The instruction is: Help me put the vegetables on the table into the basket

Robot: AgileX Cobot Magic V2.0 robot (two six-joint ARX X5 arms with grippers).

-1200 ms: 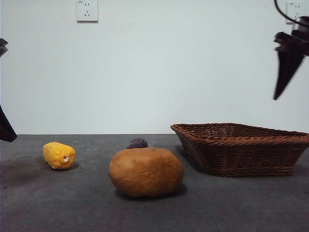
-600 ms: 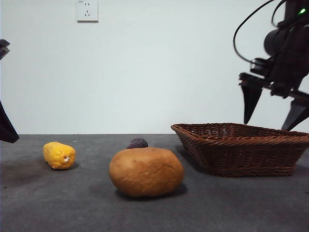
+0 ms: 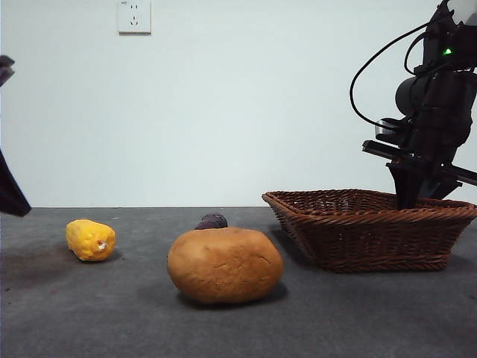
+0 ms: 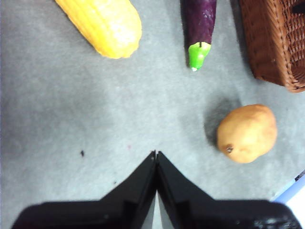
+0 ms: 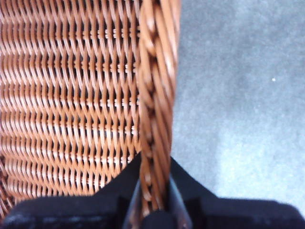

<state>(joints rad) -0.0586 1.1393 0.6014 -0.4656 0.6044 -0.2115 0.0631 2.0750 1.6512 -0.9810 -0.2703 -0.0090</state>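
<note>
right pincer (image 3: pixel 414 195): was down at the far right side of the basket (image 3: pixel 373 227), with the braided rim (image 5: pixel 156 100) running right between its two jaws, so it was clamped on the rim, one jaw inside the weave and one outside over the worktop
left pincer (image 4: pixel 156 155): jaws pressed together with nothing between them, hanging above the bare grey worktop (image 4: pixel 86 109) and well clear of all the veggies; in the front view it was only a dark bit at the left edge
basket: sat on the right side of the worktop, nothing visible inside it from the low front angle
potato (image 3: pixel 225 265): big tan-orange lump, nearest the front camera, roughly mid-worktop, just left of the basket but not touching it
eggplant (image 4: pixel 198 28): dark purple with a green stem end, lay farther back behind the potato, so only its top poked out over the potato in the front view (image 3: pixel 212 221)
corn (image 3: pixel 91 239): yellow lumpy cob, over on the left side, well apart from the potato and the basket
wall socket (image 3: pixel 135 16): up on the white wall at the back
</note>
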